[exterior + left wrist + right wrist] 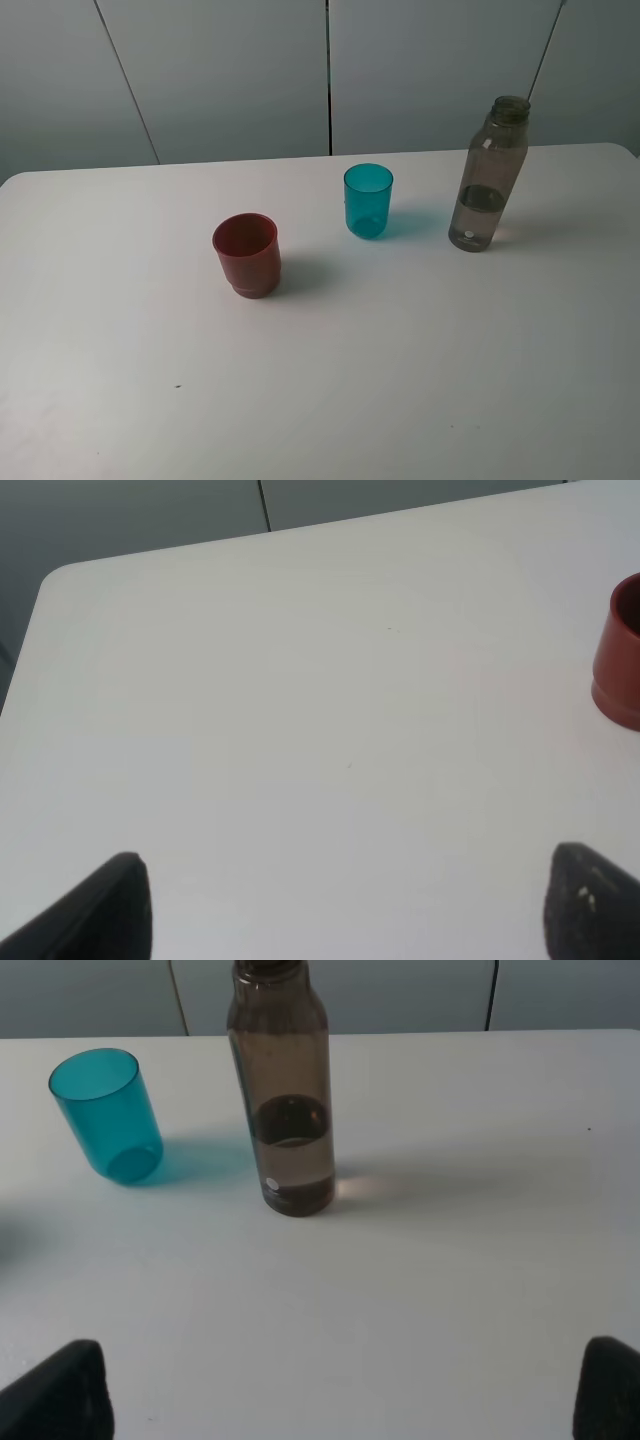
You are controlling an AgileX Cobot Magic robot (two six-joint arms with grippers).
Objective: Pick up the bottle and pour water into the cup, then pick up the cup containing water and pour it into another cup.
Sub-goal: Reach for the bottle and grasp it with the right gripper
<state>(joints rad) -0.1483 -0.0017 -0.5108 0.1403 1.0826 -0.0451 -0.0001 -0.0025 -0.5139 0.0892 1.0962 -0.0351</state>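
Observation:
The smoky grey-brown bottle [490,175] stands uncapped at the right of the white table [400,370], partly filled with water; it also shows in the right wrist view [283,1090]. The teal cup [368,200] stands upright left of it and shows in the right wrist view [106,1115] too. The dark red cup [247,255] stands further left and nearer; its edge shows in the left wrist view [620,655]. Neither gripper shows in the exterior high view. My left gripper [345,905] is open, far short of the red cup. My right gripper [340,1390] is open, well short of the bottle.
Grey wall panels [230,70] stand behind the table's far edge. The table's rounded far left corner [55,575] shows in the left wrist view.

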